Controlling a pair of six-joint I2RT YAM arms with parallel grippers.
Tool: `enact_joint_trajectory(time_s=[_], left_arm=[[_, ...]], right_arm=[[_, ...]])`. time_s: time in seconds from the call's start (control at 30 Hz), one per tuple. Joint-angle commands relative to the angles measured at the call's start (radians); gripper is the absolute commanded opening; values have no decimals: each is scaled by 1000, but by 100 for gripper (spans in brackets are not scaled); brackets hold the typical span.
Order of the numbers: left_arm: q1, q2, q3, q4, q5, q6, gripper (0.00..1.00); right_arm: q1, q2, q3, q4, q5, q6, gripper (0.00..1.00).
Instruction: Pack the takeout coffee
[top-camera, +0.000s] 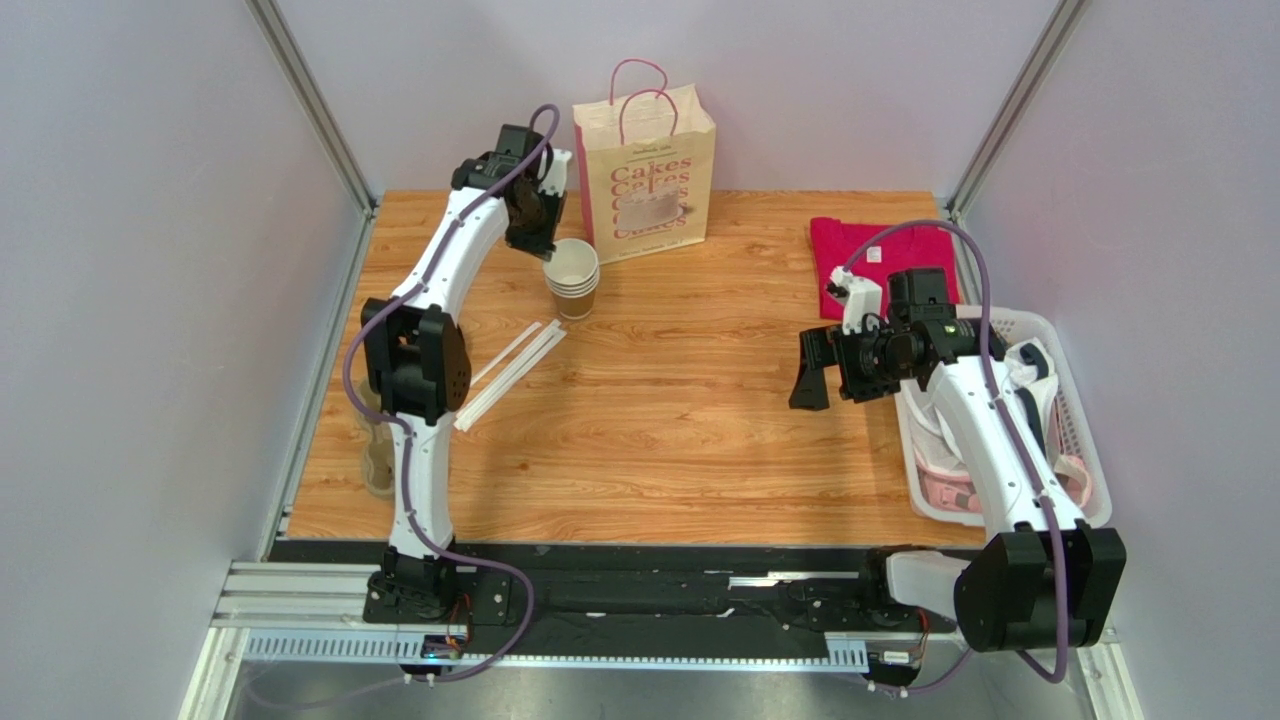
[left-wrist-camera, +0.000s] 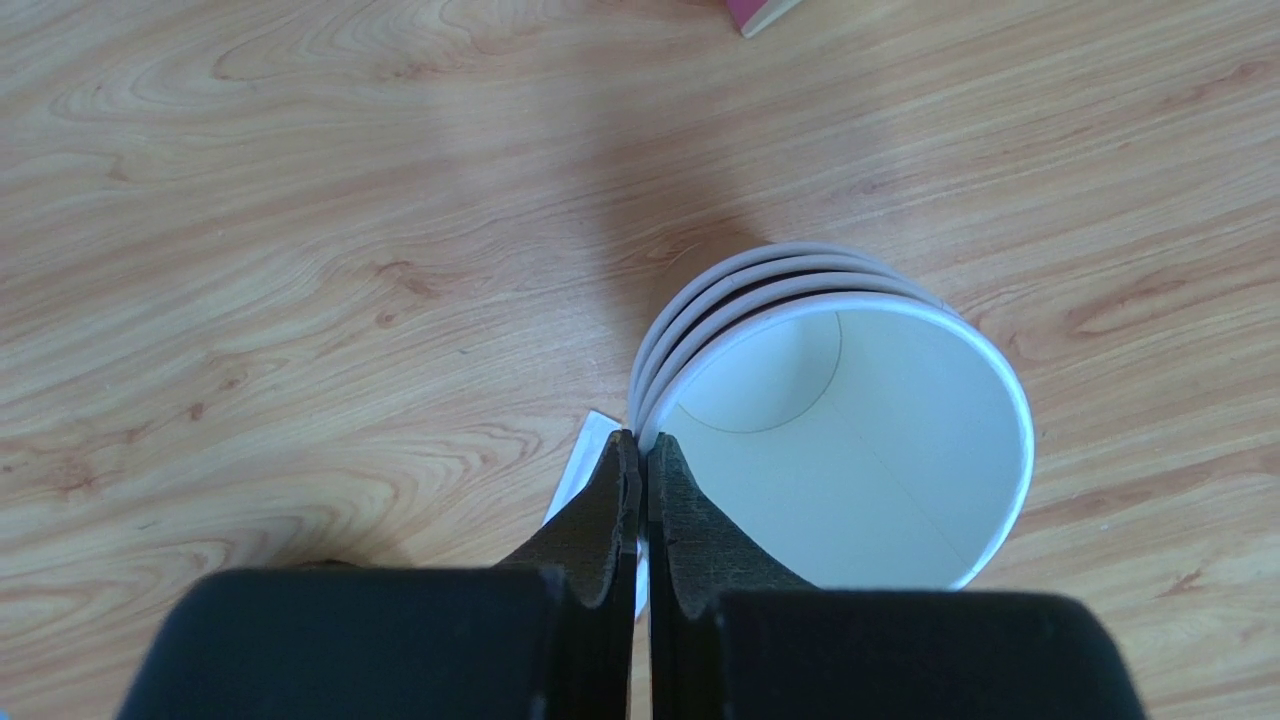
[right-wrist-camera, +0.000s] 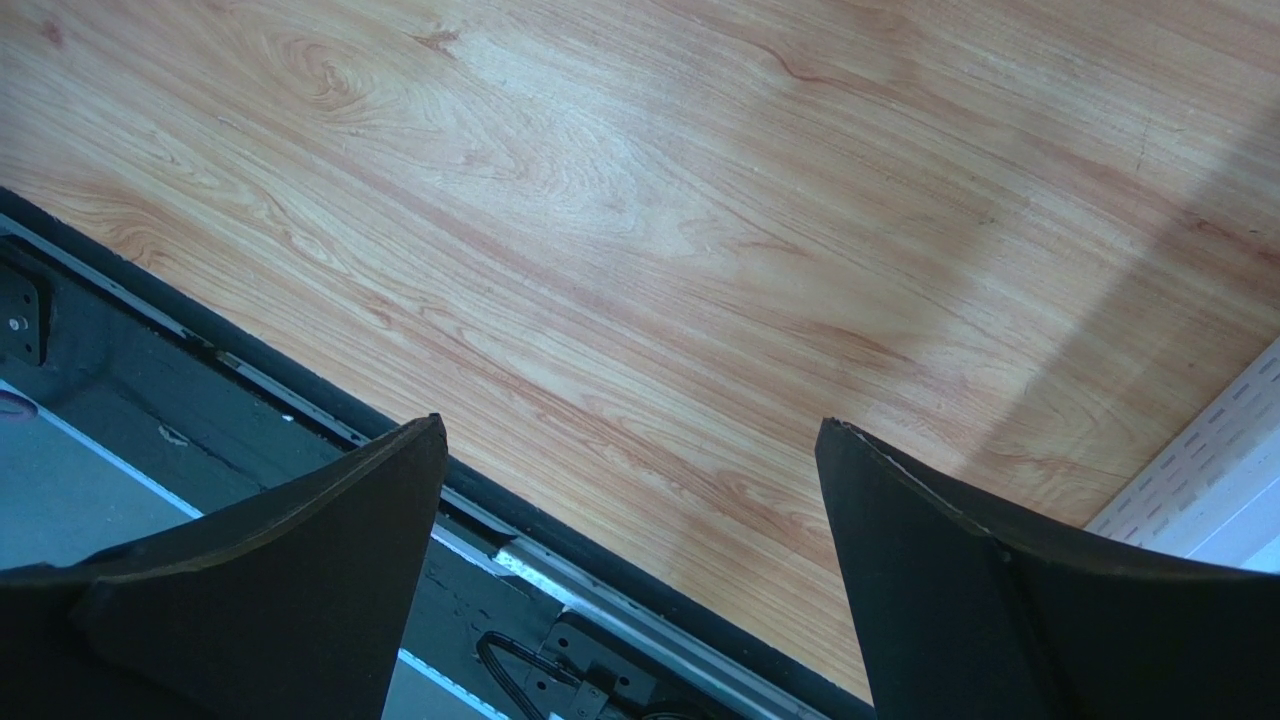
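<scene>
Overhead, the left arm was seen stretched to the far left of the wooden table (top-camera: 676, 405), with the left gripper (top-camera: 550, 249) lowered onto a stack of cups (top-camera: 573, 279) that stood just in front of the cream paper bag (top-camera: 646, 173) with pink handles.

- The takeout coffee cup (left-wrist-camera: 857, 435) was noted as the topmost one of that stack: brown outside, white inside and at the rim, no lid on it. The rims of the cups nested below it (left-wrist-camera: 751, 278) were seen fanned out behind it in the left wrist view.
- The left gripper (left-wrist-camera: 646, 458) was recorded as pinched tight on the near rim of that top cup, one finger lying inside the wall and the other outside, with barely a slit between them.
- Two thin white strips (top-camera: 508, 372) were seen lying on the table nearer the arm bases, apart from the stack.
- The right gripper (top-camera: 830, 372) was held above bare wood at mid-right, near a white basket (top-camera: 1085, 450). Its fingers were spread wide with nothing between them (right-wrist-camera: 631, 432). The table's near edge and a corner of the basket (right-wrist-camera: 1202, 480) were caught in its wrist view.
- A red cloth (top-camera: 872, 248) was noted at the far right, behind the right arm.
</scene>
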Motion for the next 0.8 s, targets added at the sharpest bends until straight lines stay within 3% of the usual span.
enact_joint_trajectory(time_s=[0.0,0.27,0.4,0.57,0.63,0.77], left_arm=[[4,-58,53,-38,20,1,0],[7,-128,-24,-76,241,-23,0],[6,-197,-122,-50,293,-45,0],[3,-302,-284,17,298,-92,0],[-3,-344,-375,65,292,-130,0],[-40,-430,-507,144,206,-141,0]], right_arm=[[4,2,9,10,-25,3,100],[7,28,47,33,-78,2,100],[24,93,127,132,-190,72,100],[132,202,211,350,-247,273,79],[182,272,239,441,-238,361,76],[321,406,416,426,-181,408,73]])
